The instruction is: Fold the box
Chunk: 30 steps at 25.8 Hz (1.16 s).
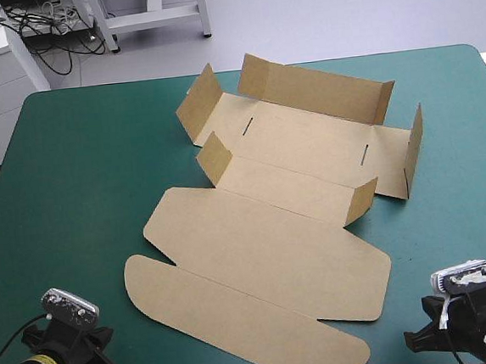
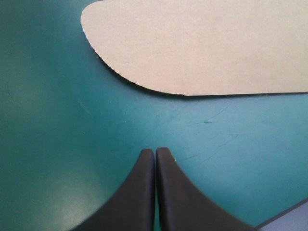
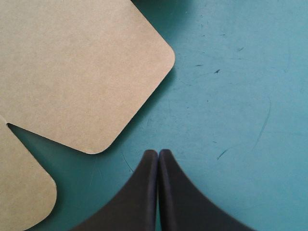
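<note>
While both are pressed together with nothing between, the left tool (image 2: 155, 151) sits at the tabletop's (image 1: 81, 179) 7 o'clock and the right tool (image 3: 158, 153) at its 5 o'clock. The brown box (image 1: 288, 212) lies apart from both, spread mid-tabletop, lid flaps flat toward 6 o'clock, walls raised toward 12 o'clock.

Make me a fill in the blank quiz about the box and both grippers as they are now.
1. The left gripper has its fingers ____.
2. The right gripper hangs over bare cover and holds ____.
3. The box has far walls raised, but its rounded near end lies ____.
4. The cover's colour is ____.
Missing words: shut; nothing; flat; teal-green.
</note>
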### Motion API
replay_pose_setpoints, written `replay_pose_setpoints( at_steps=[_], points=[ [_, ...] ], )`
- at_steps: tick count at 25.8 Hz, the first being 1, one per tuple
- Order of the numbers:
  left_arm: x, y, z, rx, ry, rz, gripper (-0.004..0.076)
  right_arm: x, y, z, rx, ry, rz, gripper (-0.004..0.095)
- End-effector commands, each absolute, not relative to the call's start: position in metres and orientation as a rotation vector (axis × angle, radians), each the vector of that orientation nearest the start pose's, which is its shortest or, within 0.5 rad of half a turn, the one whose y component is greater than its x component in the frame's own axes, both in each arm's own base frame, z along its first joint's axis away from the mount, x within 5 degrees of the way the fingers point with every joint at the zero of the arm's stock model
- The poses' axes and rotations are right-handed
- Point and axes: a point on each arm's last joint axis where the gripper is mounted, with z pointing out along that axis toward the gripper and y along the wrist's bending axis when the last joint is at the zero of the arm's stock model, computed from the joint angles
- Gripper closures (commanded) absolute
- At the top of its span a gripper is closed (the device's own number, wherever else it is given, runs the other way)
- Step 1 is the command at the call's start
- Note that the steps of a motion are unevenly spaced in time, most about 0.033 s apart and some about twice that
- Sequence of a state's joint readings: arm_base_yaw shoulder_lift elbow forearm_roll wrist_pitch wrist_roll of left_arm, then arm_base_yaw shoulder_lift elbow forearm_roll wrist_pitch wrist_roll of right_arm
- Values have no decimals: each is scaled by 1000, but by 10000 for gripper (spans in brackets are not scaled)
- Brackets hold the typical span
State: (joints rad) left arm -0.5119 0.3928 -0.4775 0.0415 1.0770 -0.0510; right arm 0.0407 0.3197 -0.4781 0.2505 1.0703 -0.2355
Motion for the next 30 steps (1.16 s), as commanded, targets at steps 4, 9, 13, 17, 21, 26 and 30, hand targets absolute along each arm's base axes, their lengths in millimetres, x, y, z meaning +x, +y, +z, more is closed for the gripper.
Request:
replay_pose_setpoints(
  at_steps=[4,9,13,17,21,26,30],
  points=[
    [52,-25,269,559,2362,-203,734,45,24,276,-326,2284,244,736],
    [52,-25,269,559,2362,-203,734,45,25,276,-331,2284,248,418],
    [52,-25,269,559,2362,-203,734,45,24,276,-324,2286,246,254],
    [52,-25,269,559,2362,-203,734,45,25,276,-286,2290,264,238],
    [52,-25,269,559,2362,-203,734,44,25,283,-46,2303,382,238],
    [52,-25,269,559,2362,-203,734,49,26,295,15,2300,412,238],
    [52,-25,269,559,2362,-203,734,69,29,319,77,2309,483,238]
  ],
)
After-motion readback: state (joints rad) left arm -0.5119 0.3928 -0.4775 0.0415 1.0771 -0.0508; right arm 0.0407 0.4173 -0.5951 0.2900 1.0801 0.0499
